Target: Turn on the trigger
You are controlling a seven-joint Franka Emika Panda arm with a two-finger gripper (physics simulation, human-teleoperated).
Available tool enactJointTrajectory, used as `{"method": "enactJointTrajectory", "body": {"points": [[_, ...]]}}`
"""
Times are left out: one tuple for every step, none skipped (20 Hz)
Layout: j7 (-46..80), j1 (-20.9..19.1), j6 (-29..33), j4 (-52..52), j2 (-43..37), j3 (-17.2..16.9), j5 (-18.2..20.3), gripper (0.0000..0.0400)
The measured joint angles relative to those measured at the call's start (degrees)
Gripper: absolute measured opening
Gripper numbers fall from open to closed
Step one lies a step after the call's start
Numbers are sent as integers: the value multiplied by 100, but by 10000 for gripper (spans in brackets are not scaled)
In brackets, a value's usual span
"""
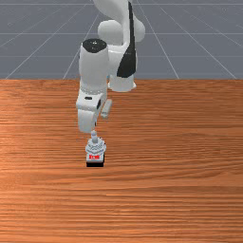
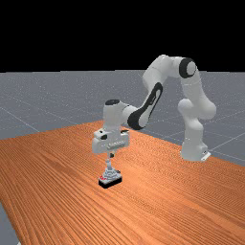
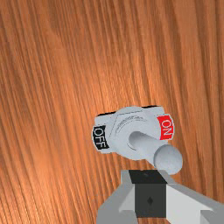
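Gripper (image 3: pixel 150 177), one — fingers closed together, nothing held; presumably kept so to serve as a blunt pusher. Placed near the knob (image 3: pixel 168 159), likely for a nudge. Lever (image 3: pixel 146 145), grey, appears to lean toward the red ON label (image 3: pixel 166 127) — whether fully thrown, cannot tell. Switch (image 2: pixel 110 179), upright on the wooden table (image 2: pixel 158 201), beneath the gripper.

Wrist view close above table (image 3: pixel 43 65)
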Motion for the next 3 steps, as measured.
{"method": "enactJointTrajectory", "body": {"points": [[-56,-21,5,-11,-10,56,96,0],[22,28,7,-24,-17,46,49,0],[-225,-83,-188,128,80,176,311,0]]}}
